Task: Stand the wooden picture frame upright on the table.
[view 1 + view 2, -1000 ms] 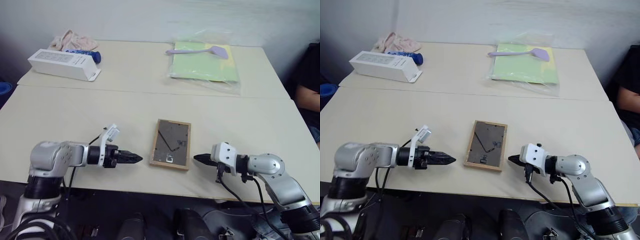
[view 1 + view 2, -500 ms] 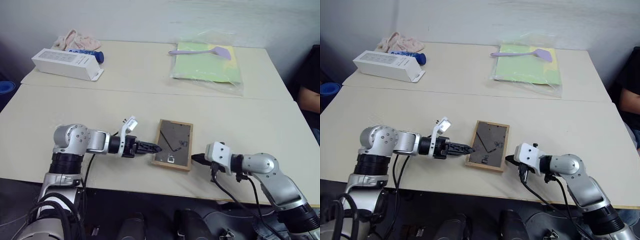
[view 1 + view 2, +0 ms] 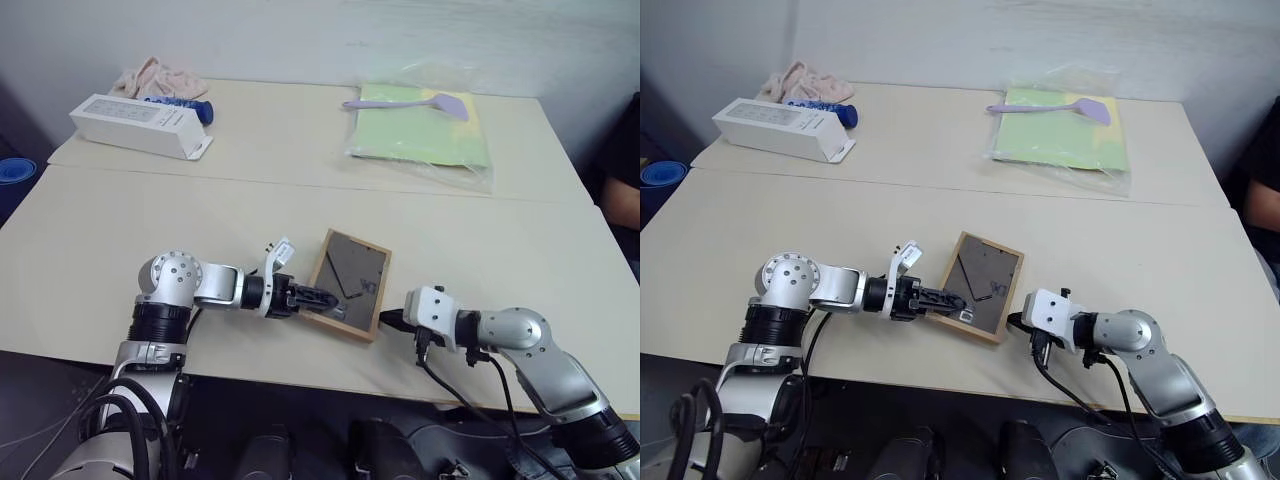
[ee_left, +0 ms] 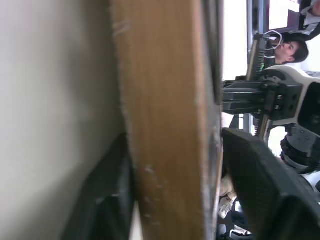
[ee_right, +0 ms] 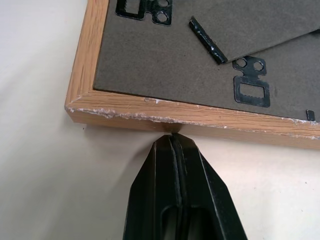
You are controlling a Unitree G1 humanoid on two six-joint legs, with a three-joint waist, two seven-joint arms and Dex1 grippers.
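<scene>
Wooden picture frame (image 3: 350, 284) lies back-up at near counter (image 3: 120, 230) edge, long axis near–far. L gripper (image 3: 322, 298) clamps its left rail; R gripper (image 3: 388, 321), closed, tip touching right rail.

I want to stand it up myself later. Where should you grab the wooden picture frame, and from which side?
Grab the wooden picture frame by its long wooden edge, from the robot's left. It lies back-up on the table, so only the thin rim sticks out to pinch. The left end effector already has a finger above and below that edge, while the shut right end effector touches the opposite edge.
</scene>
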